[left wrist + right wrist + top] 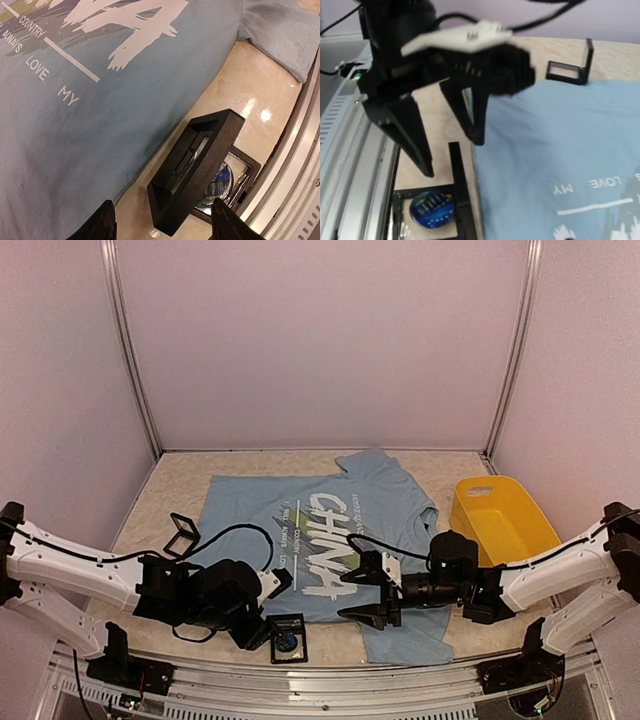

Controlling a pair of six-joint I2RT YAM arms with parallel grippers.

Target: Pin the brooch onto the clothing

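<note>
The brooch (287,642), a round dark blue badge, lies in the base of an open black display case at the table's front edge, just off the near side edge of the light blue T-shirt (240,510). It also shows in the left wrist view (220,184) and the right wrist view (431,210). The case's lid (200,165) stands upright beside it. My left gripper (162,210) is open, with its fingers either side of the lid's lower end and not touching it; it also shows in the right wrist view (452,156). My right gripper (350,592) is open and empty over the shirt's near side.
A yellow bin (500,515) stands right of the shirt. A second open black case (183,535) stands at the shirt's hem. A metal rail (320,680) runs along the front edge, close to the case.
</note>
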